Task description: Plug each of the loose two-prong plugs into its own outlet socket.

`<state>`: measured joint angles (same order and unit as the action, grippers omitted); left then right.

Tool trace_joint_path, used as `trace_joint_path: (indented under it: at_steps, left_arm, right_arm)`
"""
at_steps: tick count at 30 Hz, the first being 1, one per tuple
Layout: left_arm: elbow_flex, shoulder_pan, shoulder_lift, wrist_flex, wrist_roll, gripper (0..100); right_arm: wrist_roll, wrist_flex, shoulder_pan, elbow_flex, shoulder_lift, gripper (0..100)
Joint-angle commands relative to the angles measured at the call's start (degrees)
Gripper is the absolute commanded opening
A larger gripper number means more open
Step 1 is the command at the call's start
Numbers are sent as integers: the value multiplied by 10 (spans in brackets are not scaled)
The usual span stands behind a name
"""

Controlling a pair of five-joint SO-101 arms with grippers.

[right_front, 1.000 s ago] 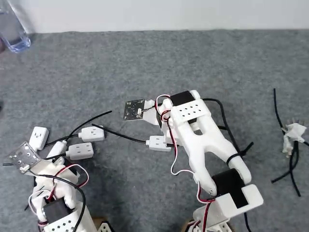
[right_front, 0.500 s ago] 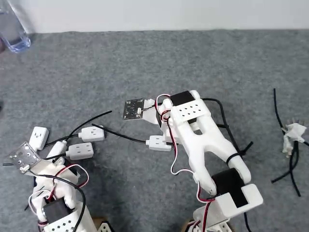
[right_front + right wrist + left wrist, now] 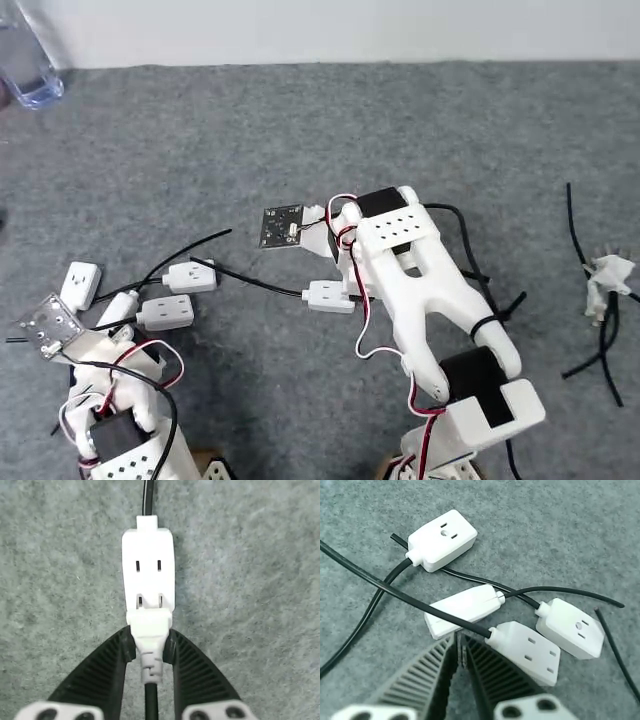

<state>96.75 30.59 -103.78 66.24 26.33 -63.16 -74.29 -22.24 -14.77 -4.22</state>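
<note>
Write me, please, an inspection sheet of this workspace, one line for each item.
Surface: grey carpet, flat.
Job's things: white plug with its prongs at the slots of a socket, not fully in; cluster of sockets by the left arm; loose plug far off to the side.
Clutter: clear container at the far corner.
Claws: right claw shut on the white plug; left claw shut, empty, by the cluster.
Cables: black cords cross among the sockets.
Surroundings: white wall behind the carpet.
</note>
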Motion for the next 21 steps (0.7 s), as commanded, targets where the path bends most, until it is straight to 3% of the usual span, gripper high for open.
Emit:
trace_joint_path:
  at_steps: [1, 12, 21]
  left_arm:
    - [-2, 4, -4, 1, -4, 14]
    - [-2, 4, -4, 1, -4, 14]
    - [-2, 4, -4, 1, -4, 14]
  right_arm:
    - [-5, -7, 0, 6, 4, 8]
    - [19, 22, -48, 5, -24, 8]
    - [19, -6, -30, 7, 26, 8]
